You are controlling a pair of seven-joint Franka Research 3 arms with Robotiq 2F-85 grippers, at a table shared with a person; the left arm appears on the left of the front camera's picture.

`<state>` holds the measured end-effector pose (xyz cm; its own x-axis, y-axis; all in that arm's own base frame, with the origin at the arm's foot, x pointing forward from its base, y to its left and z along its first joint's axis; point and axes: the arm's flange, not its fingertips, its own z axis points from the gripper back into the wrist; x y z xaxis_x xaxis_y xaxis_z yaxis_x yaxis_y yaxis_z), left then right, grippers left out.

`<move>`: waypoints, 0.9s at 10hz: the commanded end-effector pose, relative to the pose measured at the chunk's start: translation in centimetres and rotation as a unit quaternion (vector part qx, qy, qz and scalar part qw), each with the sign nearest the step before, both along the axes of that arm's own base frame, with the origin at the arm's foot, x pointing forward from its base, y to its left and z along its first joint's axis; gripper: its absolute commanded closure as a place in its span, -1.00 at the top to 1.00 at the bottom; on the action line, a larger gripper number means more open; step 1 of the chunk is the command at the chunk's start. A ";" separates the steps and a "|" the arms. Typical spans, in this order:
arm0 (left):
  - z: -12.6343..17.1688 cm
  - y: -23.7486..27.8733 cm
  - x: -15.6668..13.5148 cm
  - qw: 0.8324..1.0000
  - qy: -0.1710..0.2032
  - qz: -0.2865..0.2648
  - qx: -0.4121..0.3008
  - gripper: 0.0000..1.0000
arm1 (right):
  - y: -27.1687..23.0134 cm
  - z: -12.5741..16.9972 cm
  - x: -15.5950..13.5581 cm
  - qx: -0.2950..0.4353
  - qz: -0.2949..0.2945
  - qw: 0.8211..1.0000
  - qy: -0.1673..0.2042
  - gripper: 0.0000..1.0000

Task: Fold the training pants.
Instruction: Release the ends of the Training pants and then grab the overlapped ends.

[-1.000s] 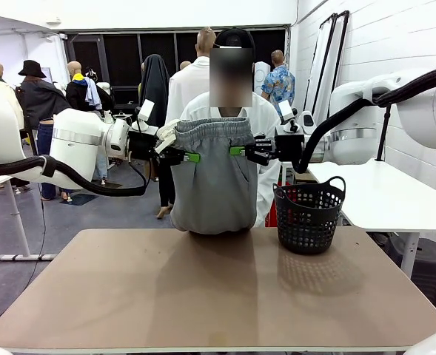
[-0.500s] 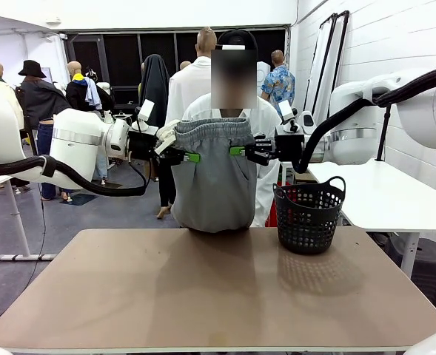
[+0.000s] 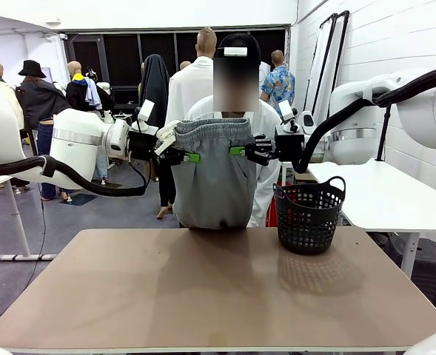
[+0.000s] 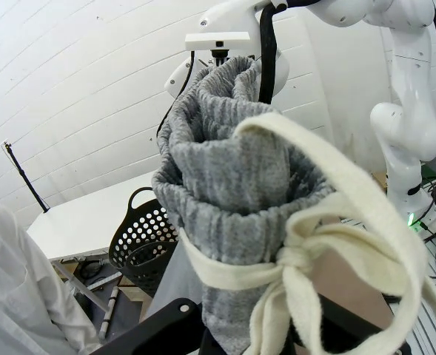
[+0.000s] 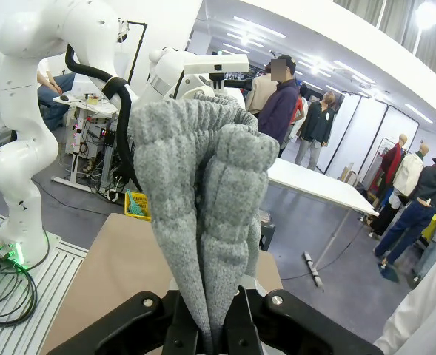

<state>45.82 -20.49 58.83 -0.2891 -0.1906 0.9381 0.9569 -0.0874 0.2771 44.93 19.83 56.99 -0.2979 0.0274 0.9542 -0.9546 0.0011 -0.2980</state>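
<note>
Front view gives me the wide brown flat surface (image 3: pixel 203 296) first, with most of its near and left area bare toward me. Above its far edge hang the light grey soft jersey training pants (image 3: pixel 216 177), held up in the air by the waistband. Their bunched lower end sits level with that far edge, and I cannot tell whether it rests on the surface or hangs just behind it. A person in a white shirt (image 3: pixel 264 118) stands right behind the cloth. A black mesh plastic basket (image 3: pixel 310 214) sits on the far right of the surface, just beside the pants.

My left hand (image 3: pixel 192 157) is clamped tight on one side of the waistband, and my right hand (image 3: pixel 236 151) is pinched just as tight on the other, with gathered fabric between the fingers of each.

My worries:
- If I lower from here without drawing toward me, I judge the legs could slide off the far edge.
- A swing to the right could catch the basket rim.
- The whitish flat drawstring (image 4: pixel 329 192) lies knotted and looped close over my left hand, so it may snag when I let go.
- Pulling the hands further apart could strip the elastic from a pinch.

The free room is toward me and to the left.
</note>
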 end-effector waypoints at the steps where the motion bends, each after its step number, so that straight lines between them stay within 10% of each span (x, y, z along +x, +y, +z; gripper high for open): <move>1: 0.2 0.1 -0.5 1.000 -0.009 0.003 -0.011 -1.00 | 0.2 0.3 -0.1 0.003 0.003 1.000 -0.002 -1.00; 9: 0.2 0.1 -0.5 1.000 -0.009 0.003 -0.011 -1.00 | 0.2 0.3 -0.1 0.003 0.003 1.000 -0.002 -1.00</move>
